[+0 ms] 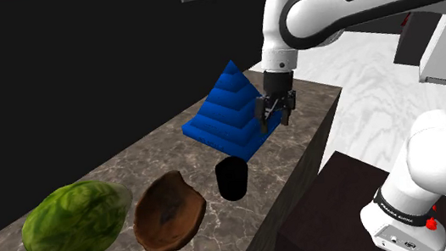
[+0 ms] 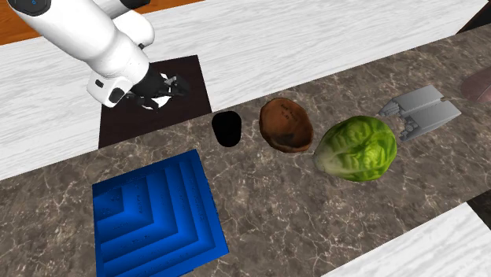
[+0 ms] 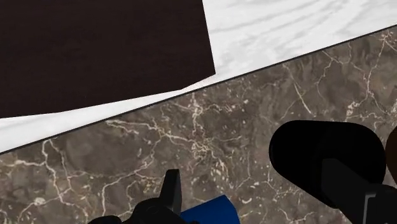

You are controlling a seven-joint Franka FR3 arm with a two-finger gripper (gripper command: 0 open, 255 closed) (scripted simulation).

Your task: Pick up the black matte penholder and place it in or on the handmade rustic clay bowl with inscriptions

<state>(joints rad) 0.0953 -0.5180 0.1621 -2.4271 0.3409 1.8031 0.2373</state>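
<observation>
Hovering by the counter's (image 1: 317, 106) edge, your gripper (image 1: 274, 123) has fingers apart; penholder (image 1: 232, 180) sits untouched beside the bowl (image 1: 167, 213), so nothing's done yet.

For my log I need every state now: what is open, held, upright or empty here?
End effector: open, holding nothing.
Black penholder: standing upright, not held.
Brown bowl: empty.
Blue pyramid: standing, tip up.
</observation>
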